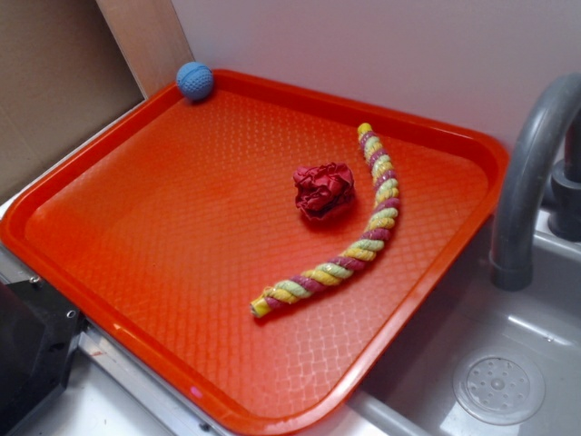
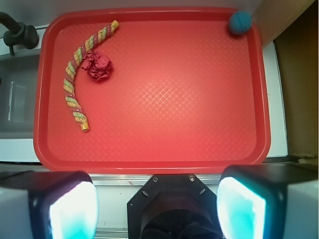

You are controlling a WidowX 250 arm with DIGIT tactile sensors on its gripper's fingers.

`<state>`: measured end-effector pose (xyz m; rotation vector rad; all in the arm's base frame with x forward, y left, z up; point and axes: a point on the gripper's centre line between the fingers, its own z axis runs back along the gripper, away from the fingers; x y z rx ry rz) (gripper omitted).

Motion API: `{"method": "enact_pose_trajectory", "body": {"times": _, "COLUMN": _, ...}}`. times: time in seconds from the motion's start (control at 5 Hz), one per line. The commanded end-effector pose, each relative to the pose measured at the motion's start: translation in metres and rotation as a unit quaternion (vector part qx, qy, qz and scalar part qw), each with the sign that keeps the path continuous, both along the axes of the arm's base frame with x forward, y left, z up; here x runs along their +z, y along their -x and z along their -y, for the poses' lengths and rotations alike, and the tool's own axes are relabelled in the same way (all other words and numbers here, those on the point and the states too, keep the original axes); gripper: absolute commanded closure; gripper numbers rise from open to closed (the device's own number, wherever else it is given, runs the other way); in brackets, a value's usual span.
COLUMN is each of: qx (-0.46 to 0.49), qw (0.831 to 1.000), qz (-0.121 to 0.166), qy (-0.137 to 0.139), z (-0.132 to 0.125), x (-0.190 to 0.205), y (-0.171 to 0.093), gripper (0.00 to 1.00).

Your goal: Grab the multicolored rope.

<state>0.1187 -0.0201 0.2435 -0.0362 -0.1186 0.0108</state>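
The multicolored rope (image 1: 356, 246), twisted yellow, pink and pale green, lies curved on the right half of the orange tray (image 1: 136, 263). In the wrist view the rope (image 2: 74, 87) lies at the tray's upper left. My gripper (image 2: 157, 209) is open and empty, high above the tray's near edge, with its two pale pads (image 2: 75, 211) wide apart. It is far from the rope. The gripper is out of the exterior view.
A dark red ruffled fabric ball (image 1: 323, 190) sits against the rope's inner curve. A small blue knitted ball (image 1: 194, 80) lies in the tray's far corner. A grey faucet (image 1: 531, 173) and a sink (image 1: 499, 386) are right of the tray. A wall stands behind.
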Motion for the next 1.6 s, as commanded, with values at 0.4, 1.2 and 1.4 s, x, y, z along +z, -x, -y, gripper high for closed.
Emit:
{"method": "enact_pose_trajectory", "body": {"times": 0.4, "qx": -0.048, "qw": 0.998, "qz": 0.052, "qy": 0.003, "z": 0.067, "x": -0.012, "y": -0.044, "gripper": 0.00}}
{"method": "enact_pose_trajectory", "body": {"times": 1.2, "qx": -0.097, "qw": 0.990, "qz": -0.006, "qy": -0.099, "z": 0.156, "x": -0.138, "y": -0.104, "gripper": 0.00}}
{"method": "enact_pose_trajectory", "body": {"times": 1.4, "qx": -0.115, "qw": 0.988, "qz": -0.028, "qy": -0.103, "z": 0.162, "x": -0.169, "y": -0.102, "gripper": 0.00}}
